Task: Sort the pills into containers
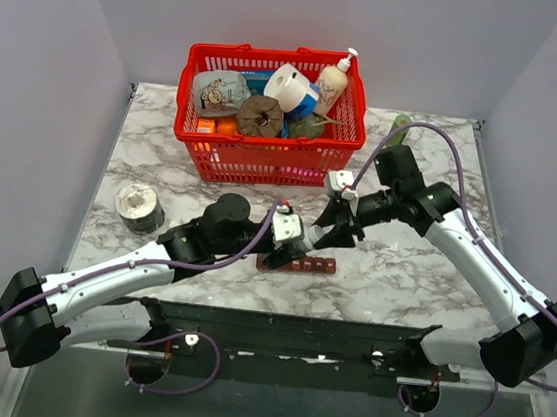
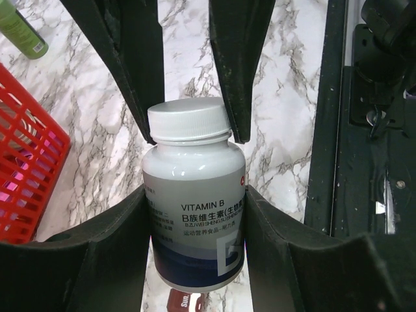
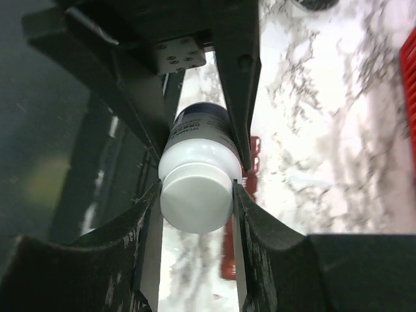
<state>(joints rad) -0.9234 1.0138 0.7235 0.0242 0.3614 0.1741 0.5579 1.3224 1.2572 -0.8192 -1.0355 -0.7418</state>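
A white vitamin B pill bottle (image 2: pixel 195 227) with a white cap (image 2: pixel 188 120) is held in the air between both grippers, over the table's front middle. My left gripper (image 2: pixel 195 195) is shut on the bottle's body. My right gripper (image 3: pixel 196 188) is shut on the white cap (image 3: pixel 195 201) from the opposite end. In the top view the left gripper (image 1: pixel 300 239) and the right gripper (image 1: pixel 342 226) meet tip to tip. The dark red-brown container strip (image 1: pixel 309 265) lies on the marble just below them. It also shows in the left wrist view (image 2: pixel 185 302) and the right wrist view (image 3: pixel 229 260). No loose pills show.
A red mesh basket (image 1: pixel 265 152) full of household items stands at the back middle. A round silver tin (image 1: pixel 140 208) sits at the left. A green bottle (image 1: pixel 398 127) lies at the back right. The black mounting rail (image 1: pixel 285 330) runs along the near edge.
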